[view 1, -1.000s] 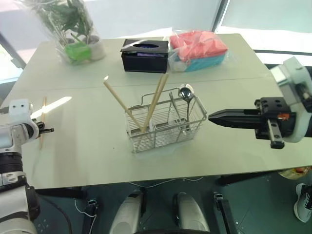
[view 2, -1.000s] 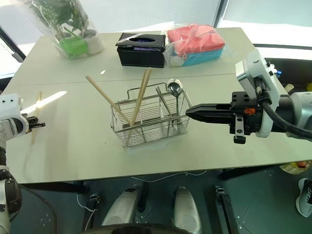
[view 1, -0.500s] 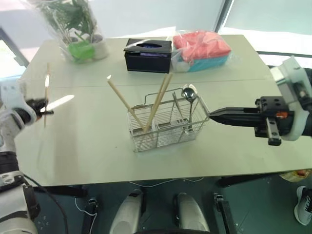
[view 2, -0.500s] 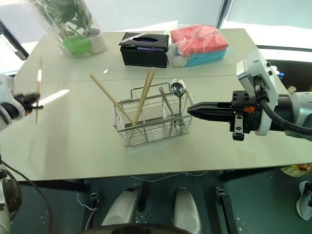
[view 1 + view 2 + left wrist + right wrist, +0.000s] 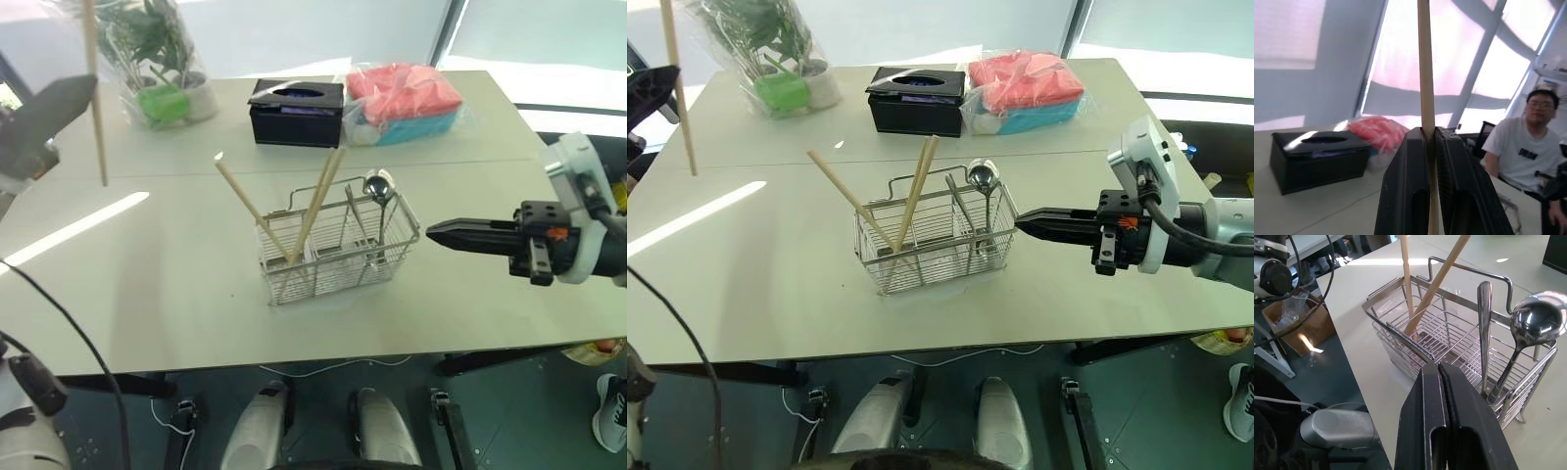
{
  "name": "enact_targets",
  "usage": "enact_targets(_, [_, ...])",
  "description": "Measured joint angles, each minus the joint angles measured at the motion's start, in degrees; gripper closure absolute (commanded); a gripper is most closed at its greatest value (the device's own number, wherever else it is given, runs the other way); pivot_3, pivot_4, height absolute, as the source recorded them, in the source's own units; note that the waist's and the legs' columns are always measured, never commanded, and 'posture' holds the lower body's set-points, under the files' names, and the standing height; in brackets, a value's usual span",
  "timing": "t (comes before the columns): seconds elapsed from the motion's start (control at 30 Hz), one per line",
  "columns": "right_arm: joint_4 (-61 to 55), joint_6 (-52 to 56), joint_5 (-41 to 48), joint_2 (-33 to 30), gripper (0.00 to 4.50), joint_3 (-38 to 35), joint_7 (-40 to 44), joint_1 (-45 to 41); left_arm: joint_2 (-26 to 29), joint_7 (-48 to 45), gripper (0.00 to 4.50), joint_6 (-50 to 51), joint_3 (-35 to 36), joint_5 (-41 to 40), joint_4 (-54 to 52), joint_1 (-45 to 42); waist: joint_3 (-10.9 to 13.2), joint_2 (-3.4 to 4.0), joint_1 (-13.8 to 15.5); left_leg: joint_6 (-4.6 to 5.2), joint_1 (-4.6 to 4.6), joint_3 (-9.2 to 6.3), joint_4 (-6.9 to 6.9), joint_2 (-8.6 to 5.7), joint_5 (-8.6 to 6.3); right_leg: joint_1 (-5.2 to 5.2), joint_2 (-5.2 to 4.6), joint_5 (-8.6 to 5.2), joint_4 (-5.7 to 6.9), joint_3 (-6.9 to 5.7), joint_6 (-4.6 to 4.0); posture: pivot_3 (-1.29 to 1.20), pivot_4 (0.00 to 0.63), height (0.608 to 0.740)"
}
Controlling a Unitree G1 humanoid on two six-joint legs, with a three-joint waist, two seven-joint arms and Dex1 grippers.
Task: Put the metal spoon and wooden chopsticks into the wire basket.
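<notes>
A: Where do we stand with our left end effector (image 5: 1429, 142)?

B: We have it clamped on one wooden chopstick (image 5: 95, 98), held upright, high over the far left edge of the surface (image 5: 176, 294). The wire basket (image 5: 333, 250) sits well off to its right, with bare surface between.

A: And the right end effector (image 5: 434, 233)?

B: Our fingers are pressed together on nothing, level, tips just beside the basket's right end wall, not touching that we can tell.

A: What is in the basket already?

B: Three chopsticks (image 5: 318, 201) lean in the compartments away from the right end effector; the metal spoon (image 5: 1528, 333) stands bowl-up in the one nearest it. Beyond the basket, a black tissue box (image 5: 294, 111) and a pink bundle (image 5: 407, 98) line the far edge.
</notes>
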Motion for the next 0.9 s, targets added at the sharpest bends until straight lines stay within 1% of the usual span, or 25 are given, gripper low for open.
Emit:
enact_targets(0.07, [0.2, -0.2, -0.7, 0.6, 4.5, 0.2, 0.4, 0.0, -3.2, 3.3, 4.43, 0.7, -1.1, -3.7, -3.2, 0.0, 0.0, -0.01, -0.1, 0.01, 0.0, 0.0, 0.06, 0.0, 0.0, 0.01, 0.01, 0.0, 0.02, 0.0, 0.0, 0.0, 0.15, 0.74])
enact_targets(0.13, [0.5, -0.3, -1.5, 1.0, 4.5, 0.7, 0.6, -0.1, -6.0, 6.1, 4.43, 0.4, -2.9, -5.5, -6.6, 0.3, 0.0, -0.01, -0.2, 0.02, 0.0, 0.01, 0.09, 0.0, 0.0, 0.02, 0.02, 0.01, 0.04, 0.01, 0.01, 0.0, 0.15, 0.74])
enact_targets(0.2, [0.9, -0.4, -2.0, 1.3, 4.5, 1.6, 0.8, -0.3, -8.3, 8.1, 4.43, -0.8, -4.6, -5.9, -9.0, 0.7, 0.0, -0.01, -0.2, 0.02, 0.0, 0.02, 0.11, 0.0, 0.0, 0.02, 0.03, 0.01, 0.05, 0.01, 0.01, 0.0, 0.15, 0.74])
enact_targets(0.3, [1.4, -0.7, -2.9, 2.2, 4.5, 2.7, 1.2, -1.2, -11.5, 10.5, 4.43, -4.3, -5.8, -5.8, -10.0, 0.7, 0.0, 0.0, -0.2, 0.03, 0.0, 0.03, 0.14, 0.01, 0.01, 0.02, 0.05, 0.01, 0.07, 0.02, 0.01, 0.0, 0.15, 0.74])
enact_targets(0.4, [1.8, -1.1, -3.9, 3.1, 4.5, 4.0, 1.6, -2.3, -13.7, 10.8, 4.43, -7.0, -7.9, -5.5, -10.7, 1.1, 0.0, -0.01, -0.2, 0.06, 0.0, 0.04, 0.19, 0.01, -0.01, 0.06, 0.06, 0.0, 0.06, 0.01, 0.01, 0.0, 0.15, 0.74])
enact_targets(0.53, [2.5, -1.2, -5.1, 3.7, 4.5, 5.2, 2.2, -3.8, -16.3, 9.7, 4.43, -9.9, -12.2, -3.9, -11.7, 3.0, 0.0, -0.01, 0.0, 0.1, 0.0, 0.07, 0.28, 0.0, -0.04, 0.11, 0.06, 0.0, 0.05, 0.0, 0.0, 0.0, 0.15, 0.74])
enact_targets(0.63, [3.0, -1.5, -5.9, 4.1, 4.5, 5.8, 2.7, -4.4, -18.5, 7.9, 4.43, -12.9, -16.2, -1.1, -11.3, 3.9, 0.0, -0.01, 0.4, 0.12, 0.0, 0.08, 0.31, -0.01, -0.05, 0.14, 0.06, 0.0, 0.04, -0.02, 0.0, 0.0, 0.15, 0.74])
enact_targets(0.8, [3.2, -1.2, -6.1, 4.8, 4.5, 5.9, 2.6, -4.4, -21.3, 4.8, 4.43, -18.2, -20.4, 4.3, -7.2, 4.1, 0.0, 0.0, 1.0, 0.14, 0.0, 0.14, 0.34, -0.01, -0.06, 0.13, 0.06, 0.01, 0.04, 0.0, 0.01, 0.0, 0.15, 0.74])
enact_targets(0.9, [2.8, 0.0, -4.6, 4.8, 4.5, 5.1, 1.9, -4.3, -22.6, 3.1, 4.43, -20.8, -22.1, 6.7, -4.6, 2.9, 0.0, -0.01, 1.2, 0.15, -0.01, 0.14, 0.37, -0.01, -0.06, 0.15, 0.04, 0.01, 0.04, -0.01, 0.01, 0.0, 0.15, 0.74])
